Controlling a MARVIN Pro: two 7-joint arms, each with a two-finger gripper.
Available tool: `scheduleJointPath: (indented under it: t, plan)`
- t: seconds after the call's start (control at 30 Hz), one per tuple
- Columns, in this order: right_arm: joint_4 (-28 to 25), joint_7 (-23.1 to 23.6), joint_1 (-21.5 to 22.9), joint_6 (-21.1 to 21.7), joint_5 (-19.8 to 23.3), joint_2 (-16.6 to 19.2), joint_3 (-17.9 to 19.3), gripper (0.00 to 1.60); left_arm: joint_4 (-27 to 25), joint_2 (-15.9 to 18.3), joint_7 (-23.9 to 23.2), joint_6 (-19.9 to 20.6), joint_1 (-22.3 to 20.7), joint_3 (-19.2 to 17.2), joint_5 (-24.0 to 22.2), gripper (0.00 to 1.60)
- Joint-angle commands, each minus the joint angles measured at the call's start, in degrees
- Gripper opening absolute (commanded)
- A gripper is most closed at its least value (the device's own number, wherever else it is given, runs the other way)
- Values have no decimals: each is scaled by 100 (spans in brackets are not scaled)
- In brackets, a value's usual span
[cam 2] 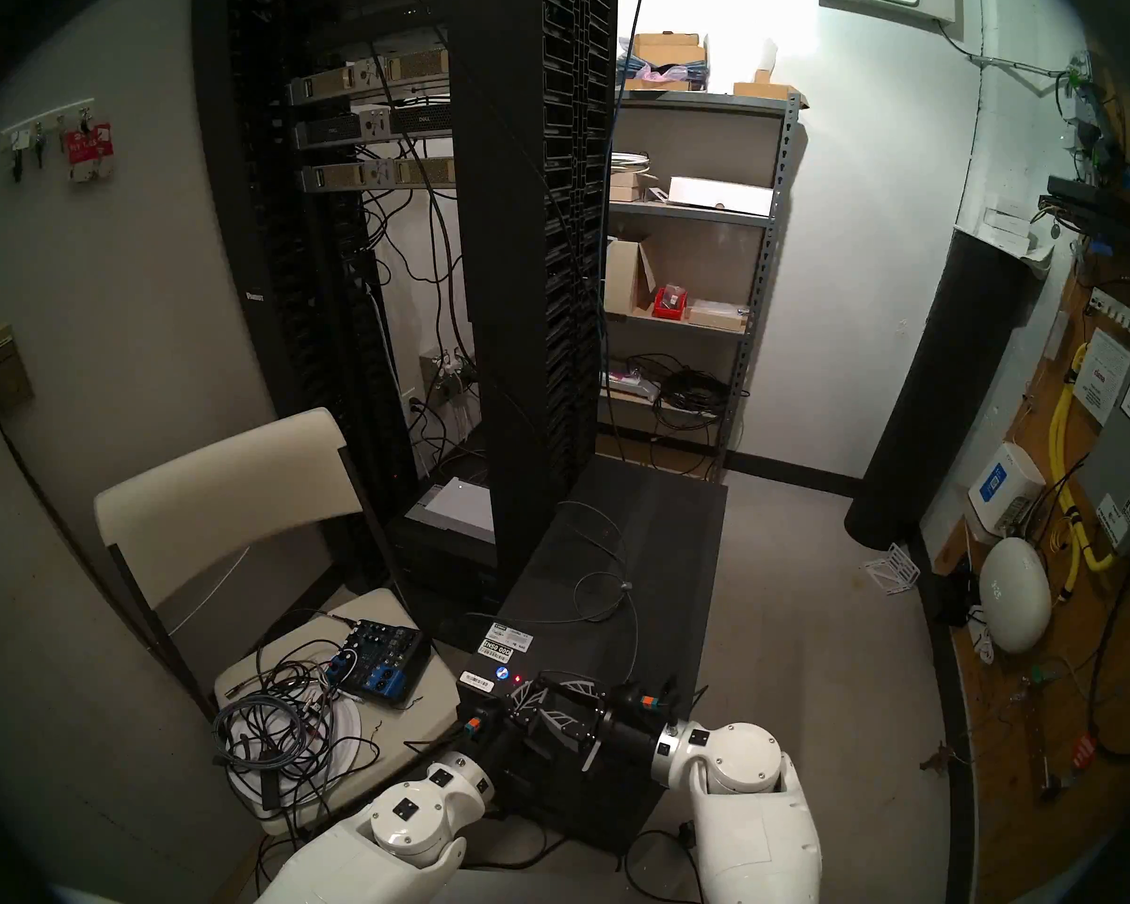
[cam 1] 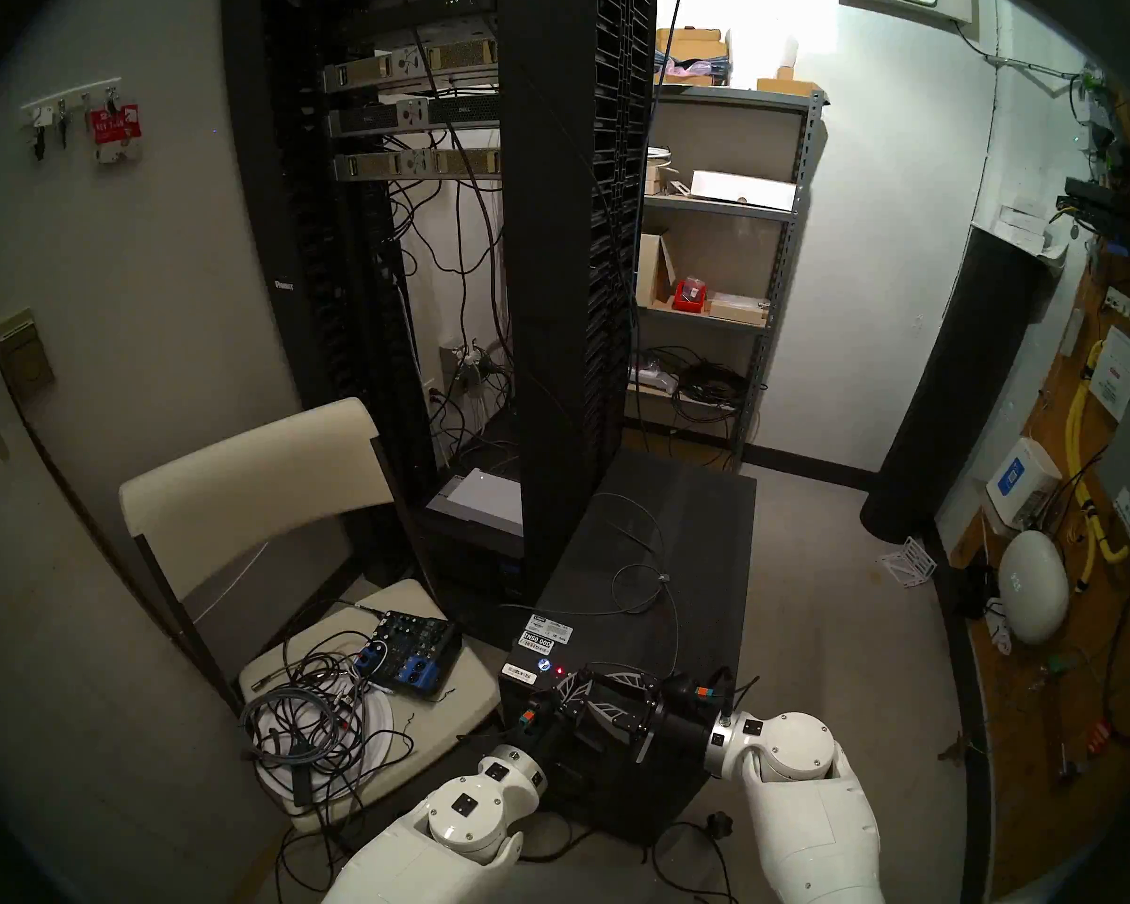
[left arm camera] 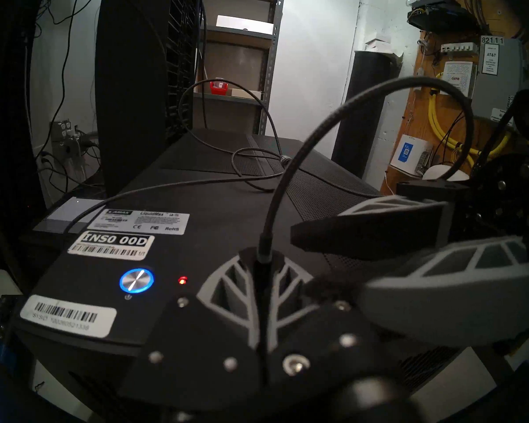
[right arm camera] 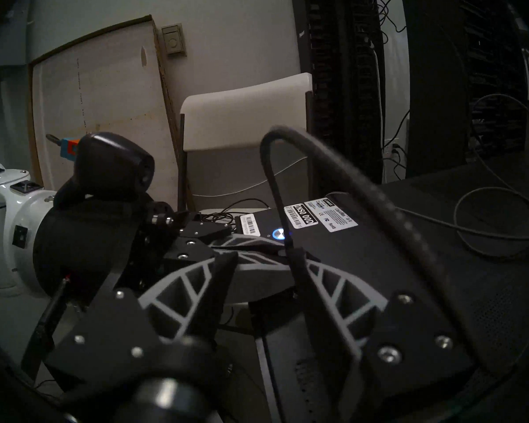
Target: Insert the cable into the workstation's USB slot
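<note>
- Head views: the workstation [cam 1: 647, 596] stands on the floor just beside the server rack [cam 1: 562, 231], its near top edge bearing the blue-lit button [cam 1: 544, 665]. Both pincers meet over that near edge, left pincer [cam 1: 565, 687] coming from the left, right pincer [cam 1: 614, 700] from the right, fingers interleaved. The cable [cam 1: 640, 596] loops loosely across the top panel, then runs back toward the pincers.
- Left wrist view: the left pincer [left arm camera: 263, 262] is closed tight on the cable [left arm camera: 287, 175] at its end collar; the wire rises straight out between the fingertips and arches off to the right. The plug itself is hidden inside the grip. The right pincer's fingers [left arm camera: 364, 236] lie just to the right, spread apart and across the left one's axis.
- Right wrist view: the right pincer [right arm camera: 269, 266] stands partly open, straddling the left pincer's tip, gripping nothing I can make out. The cable [right arm camera: 287, 230] stands nearly upright between its fingers.
- The USB slot shows in no view, probably covered by the pincers; the left arm carries the plug, so I judge alignment depends on it.
</note>
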Motion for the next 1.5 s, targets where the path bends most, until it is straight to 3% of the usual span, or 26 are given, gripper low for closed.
scheduleJointPath:
  t: [0.0,0.5,0.83,0.93,1.03,1.07,1.47]
  plan:
    - [-32,-66,148,-83,111,-47,-81,91,65,17,0,78,104,30,-10,0]
    - [99,-258,270,-189,86,-48,-170,82,119,24,-15,31,88,67,-44,0]
    - [327,-377,365,-381,-156,-1,-260,75,235,0,-21,-47,44,94,-68,0]
    - [393,-389,391,-425,-170,-11,-256,36,263,-5,-19,-65,31,101,-74,0]
    - [414,-397,400,-441,-180,-12,-259,36,283,-6,-21,-80,23,105,-78,0]
    - [418,-392,402,-451,-181,-15,-257,0,299,-6,-22,-91,15,110,-81,0]
    - [323,-311,359,-429,-223,-13,-265,0,338,-9,-10,-145,1,125,-111,0]
